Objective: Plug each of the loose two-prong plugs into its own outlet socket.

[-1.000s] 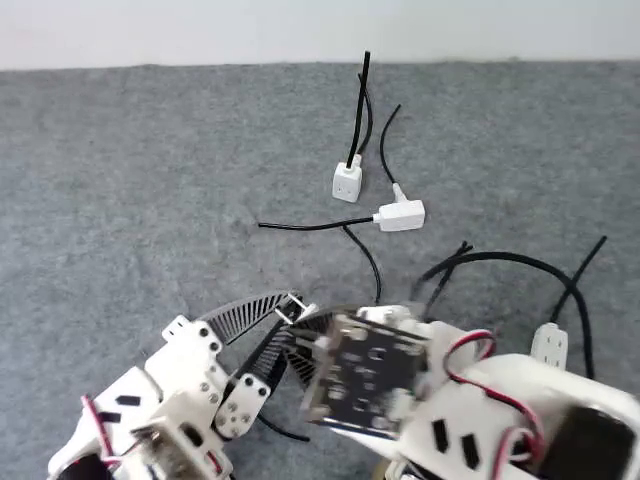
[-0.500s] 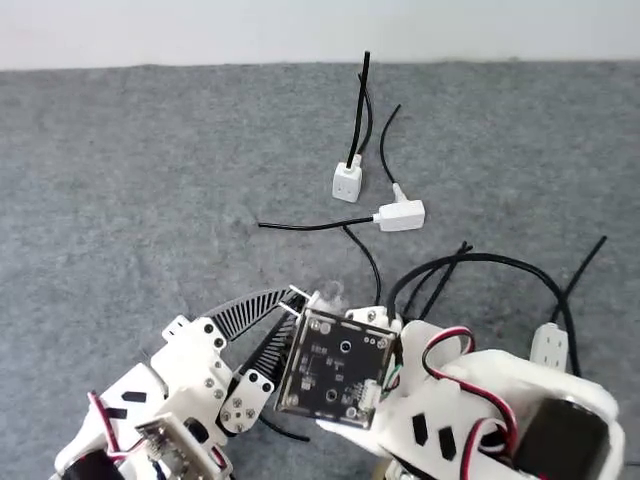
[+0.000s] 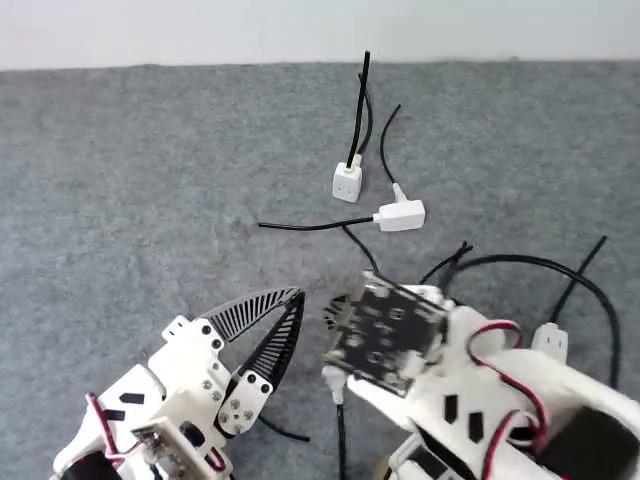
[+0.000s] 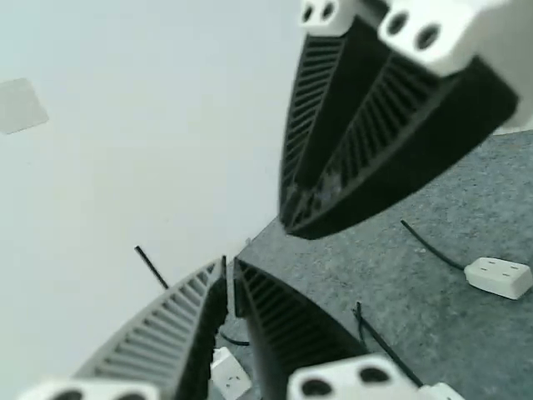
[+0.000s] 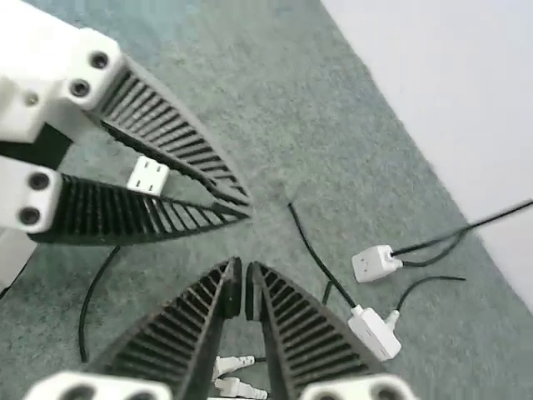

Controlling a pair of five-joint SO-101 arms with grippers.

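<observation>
A white socket cube (image 3: 347,182) stands on the grey carpet with a black cable rising from it. Just nearer lies a white plug block (image 3: 401,216) on its own cable. A flat white outlet (image 3: 549,343) sits at the right by looping black cables. My left gripper (image 3: 298,297) is shut, its tips touching and nothing between them. My right gripper (image 5: 242,267) is shut, and its tips are close to the left gripper (image 5: 241,208). A white plug end (image 5: 233,368) on a black cable shows in the gap near the base of the right fingers; I cannot tell whether it is gripped.
Another white outlet (image 5: 150,175) lies on the carpet behind the left gripper's fingers. A thin black cable (image 3: 310,225) runs left from the plug block. The right arm's camera board (image 3: 385,335) covers the carpet beneath it. A pale wall (image 3: 300,30) borders the carpet at the back.
The right arm has swung right, away from the left gripper's tips. The black cable loop shifted right with it, and a cable now shows below its camera board. The left arm stayed put.
</observation>
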